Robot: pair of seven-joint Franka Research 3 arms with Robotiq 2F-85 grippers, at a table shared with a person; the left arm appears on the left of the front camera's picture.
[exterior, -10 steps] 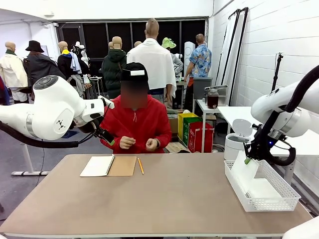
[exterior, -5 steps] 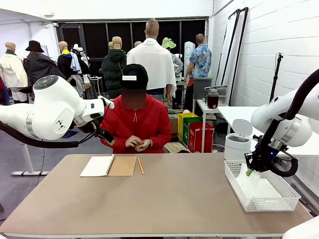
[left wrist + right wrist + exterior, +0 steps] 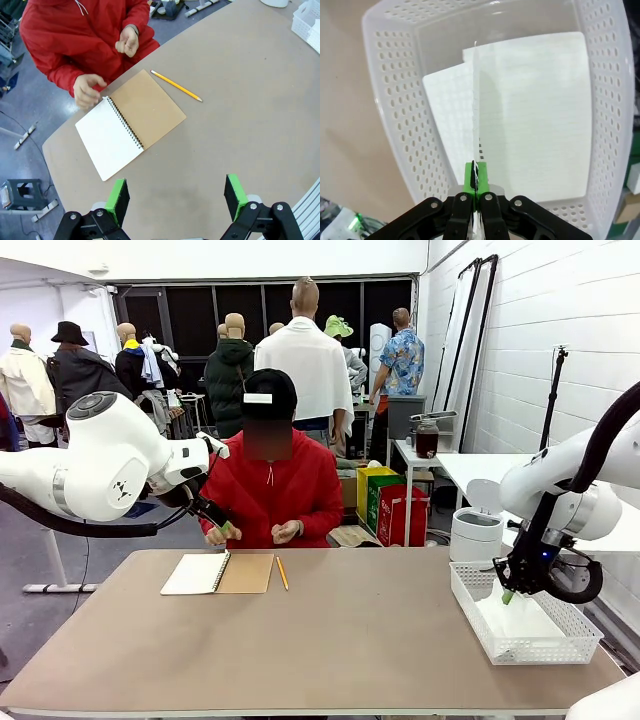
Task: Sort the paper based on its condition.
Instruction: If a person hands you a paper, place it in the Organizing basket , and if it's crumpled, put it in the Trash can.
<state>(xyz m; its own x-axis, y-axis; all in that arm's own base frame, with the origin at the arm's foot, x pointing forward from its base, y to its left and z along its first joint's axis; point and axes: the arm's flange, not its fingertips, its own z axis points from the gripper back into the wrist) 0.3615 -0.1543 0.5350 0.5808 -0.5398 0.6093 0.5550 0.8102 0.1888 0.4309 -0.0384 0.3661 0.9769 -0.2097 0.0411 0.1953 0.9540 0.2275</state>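
Right tool (image 3: pixel 476 181) lowered into basket (image 3: pixel 400 120), pinching paper sheet (image 3: pixel 476 100), left tool (image 3: pixel 176 200) spread wide

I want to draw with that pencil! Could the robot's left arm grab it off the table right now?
Probably yes. The left gripper hangs open above the table, and the pencil lies bare beside the notebook with nothing over it. The person's hands are close, though.

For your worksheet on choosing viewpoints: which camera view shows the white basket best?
The right wrist view: it looks straight down into the basket, showing its holed walls and the paper lying inside. The front view shows the basket small, from the side, at the table's right edge. The left wrist view catches just a corner.
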